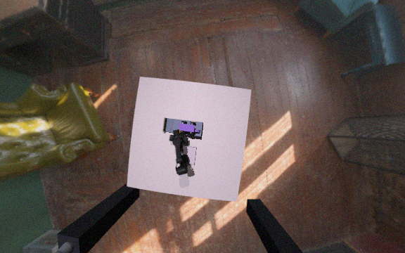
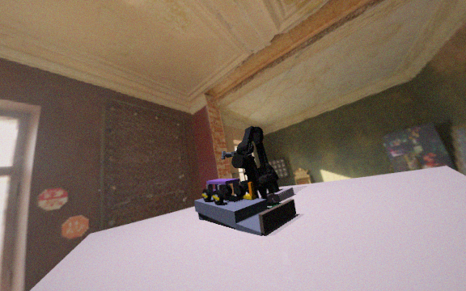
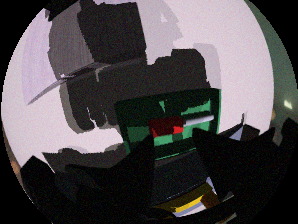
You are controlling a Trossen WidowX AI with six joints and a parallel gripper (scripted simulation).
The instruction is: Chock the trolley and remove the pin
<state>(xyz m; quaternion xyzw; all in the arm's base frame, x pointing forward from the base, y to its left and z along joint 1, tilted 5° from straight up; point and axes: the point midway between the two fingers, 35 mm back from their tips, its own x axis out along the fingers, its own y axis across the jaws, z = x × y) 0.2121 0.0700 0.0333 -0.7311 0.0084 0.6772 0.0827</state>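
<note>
The trolley point(image 1: 187, 127) point(image 2: 222, 182), purple on top with black wheels, stands on the grey-blue ramp point(image 1: 171, 125) point(image 2: 217, 208). The chock point(image 2: 251, 190) point(image 3: 190, 203) stands upright on the ramp right beside the trolley's downhill wheel; whether it touches is too small to tell. The stop pin point(image 3: 166, 126) lies in the green tray point(image 3: 142, 106), red head to the left and silver shaft to the right. My gripper point(image 3: 173, 135) is open, its dark fingertips apart over the near side of the tray, holding nothing. The fingertips cannot be made out in the top and exterior views.
A dark upright end board point(image 2: 278, 217) closes the ramp's low end. The black arm point(image 1: 178, 149) point(image 2: 253, 139) reaches over the tray close beside the ramp and chock. A thin-edged pale panel point(image 1: 192, 154) lies beside the arm.
</note>
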